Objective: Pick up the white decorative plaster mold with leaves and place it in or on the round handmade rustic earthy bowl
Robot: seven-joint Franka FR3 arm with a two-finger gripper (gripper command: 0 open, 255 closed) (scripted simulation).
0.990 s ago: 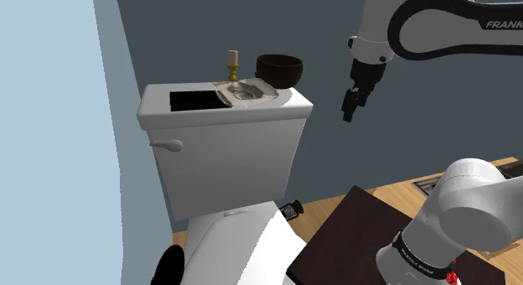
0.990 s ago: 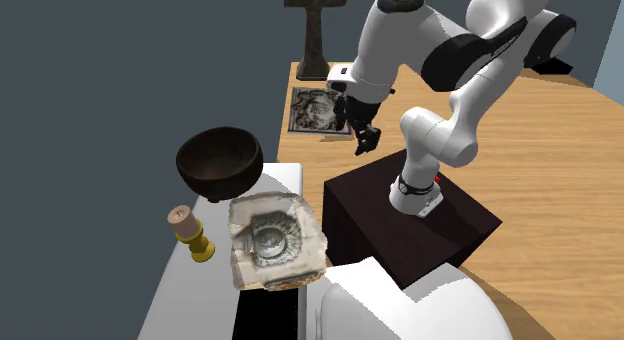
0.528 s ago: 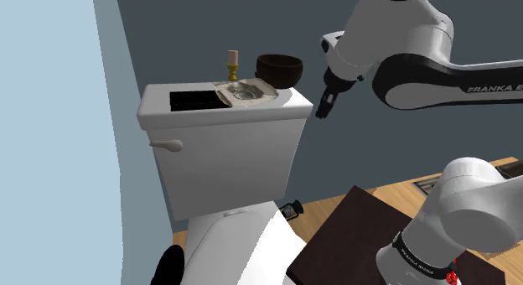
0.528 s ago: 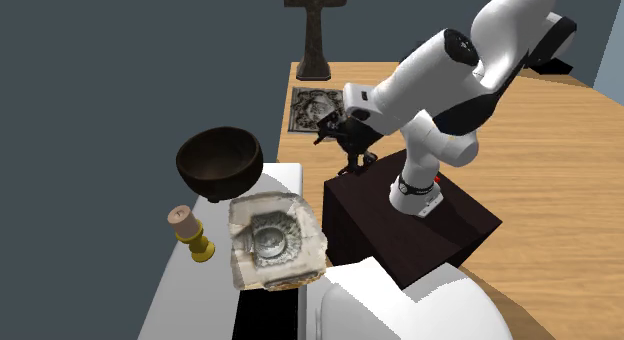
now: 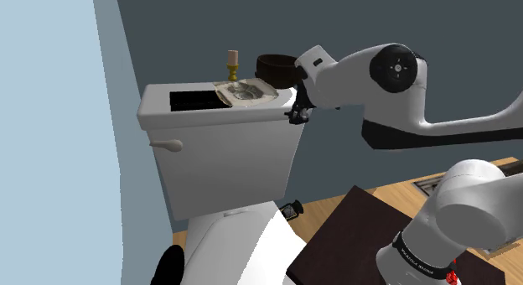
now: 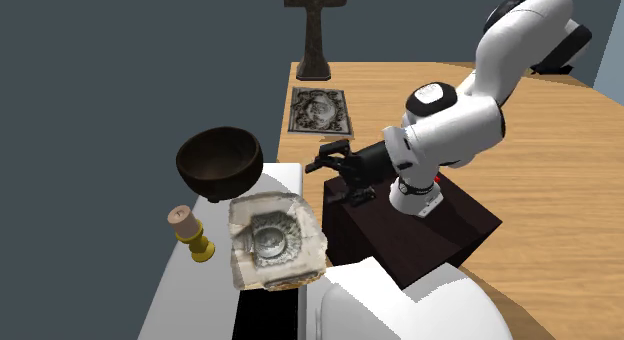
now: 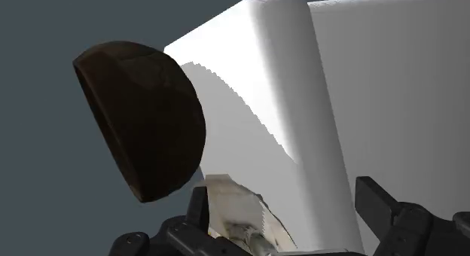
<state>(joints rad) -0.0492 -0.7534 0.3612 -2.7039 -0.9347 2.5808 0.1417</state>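
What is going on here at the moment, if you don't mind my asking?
A white Franka arm is reaching toward the toilet tank. Its gripper is beside the end of the tank, fingers apart and holding nothing. The white plaster mold lies untouched on the tank's lid. The dark brown bowl sits next to it and a small candle holder stands nearby. The pick has not yet begun.
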